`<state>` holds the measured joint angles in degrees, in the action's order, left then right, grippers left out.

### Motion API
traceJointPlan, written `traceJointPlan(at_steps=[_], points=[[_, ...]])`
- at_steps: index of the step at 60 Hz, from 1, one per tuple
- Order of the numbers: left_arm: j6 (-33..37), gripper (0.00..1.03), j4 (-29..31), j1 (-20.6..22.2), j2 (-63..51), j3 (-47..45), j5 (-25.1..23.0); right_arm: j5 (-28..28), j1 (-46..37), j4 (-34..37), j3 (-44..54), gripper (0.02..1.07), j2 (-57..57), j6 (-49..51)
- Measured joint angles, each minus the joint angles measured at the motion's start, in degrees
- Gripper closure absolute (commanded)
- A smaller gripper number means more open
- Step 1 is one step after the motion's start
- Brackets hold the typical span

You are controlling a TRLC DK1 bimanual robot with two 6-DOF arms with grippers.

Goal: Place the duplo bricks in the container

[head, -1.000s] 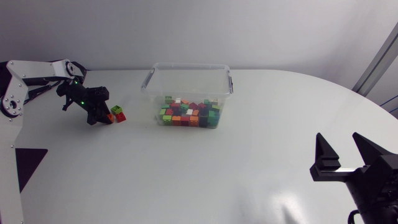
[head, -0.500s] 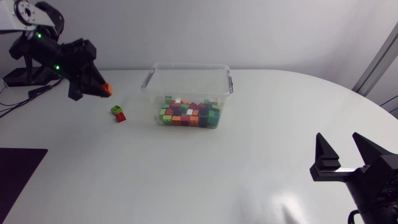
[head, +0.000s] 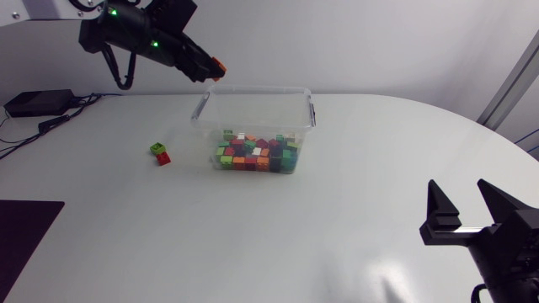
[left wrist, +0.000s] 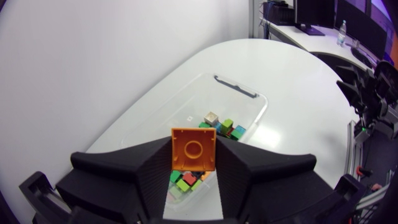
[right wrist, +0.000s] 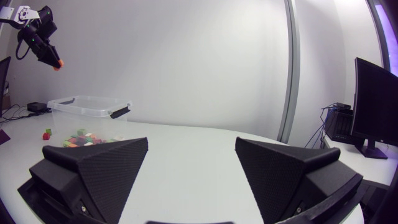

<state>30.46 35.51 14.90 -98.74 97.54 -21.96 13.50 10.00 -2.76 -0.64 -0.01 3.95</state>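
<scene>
My left gripper (head: pixel 208 69) hangs high over the back left corner of the clear container (head: pixel 253 89), shut on an orange duplo brick (head: pixel 218 66). In the left wrist view the orange brick (left wrist: pixel 193 149) is pinched between my fingers, studs hidden, with the container (left wrist: pixel 252 94) below it. The box holds several mixed-colour bricks (head: pixel 257 153). A green brick (head: pixel 157 148) and a red brick (head: pixel 163 157) lie together on the table left of the box. My right gripper (head: pixel 464 194) stands open and empty at the front right, seen wide apart in its own view (right wrist: pixel 191 144).
A black power adapter (head: pixel 32 103) with cables lies at the table's back left. The container's lid handle (head: pixel 312 111) sticks out on its right side. White tabletop (head: pixel 337 219) stretches between the box and my right gripper.
My left arm lifted the orange brick from beside the green and red bricks, rose and swung right to the container's back left corner. The right arm has not moved.
</scene>
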Motion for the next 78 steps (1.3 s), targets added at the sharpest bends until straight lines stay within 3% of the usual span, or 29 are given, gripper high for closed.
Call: traceJointPlan(at_steps=[13,31,34,36,37,39,41,57,78], points=[[-10.53,0.82,-3.61,2.69,-7.43,5.64,4.28,0.00,0.00,0.00,0.00,0.06,0.00,0.00],[-15.54,0.78,-9.77,6.62,-12.96,8.76,11.91,0.00,0.00,0.00,0.00,0.06,0.00,0.00],[-15.78,0.72,-10.12,7.06,-14.32,9.46,13.25,0.00,0.00,0.00,0.00,0.06,0.00,0.00],[-15.96,0.62,-10.14,7.32,-15.50,9.97,13.81,0.00,0.00,0.00,0.00,0.06,0.00,0.00],[-15.96,0.51,-10.14,7.34,-15.89,10.10,14.08,0.00,0.00,0.00,0.00,0.06,0.00,0.00],[-16.13,0.17,-10.10,7.41,-16.81,10.16,14.69,0.00,0.00,0.00,0.00,0.06,0.00,0.00],[-16.39,0.06,-10.08,7.41,-17.51,10.16,15.06,0.00,0.00,0.00,0.00,0.06,0.00,0.00],[-16.55,0.05,-8.33,4.74,-16.41,10.14,16.06,0.00,0.00,0.00,0.00,0.06,0.00,0.00],[-9.92,0.05,-5.88,-8.70,-1.95,4.37,13.20,0.00,0.00,0.00,0.00,0.06,0.00,0.00]])
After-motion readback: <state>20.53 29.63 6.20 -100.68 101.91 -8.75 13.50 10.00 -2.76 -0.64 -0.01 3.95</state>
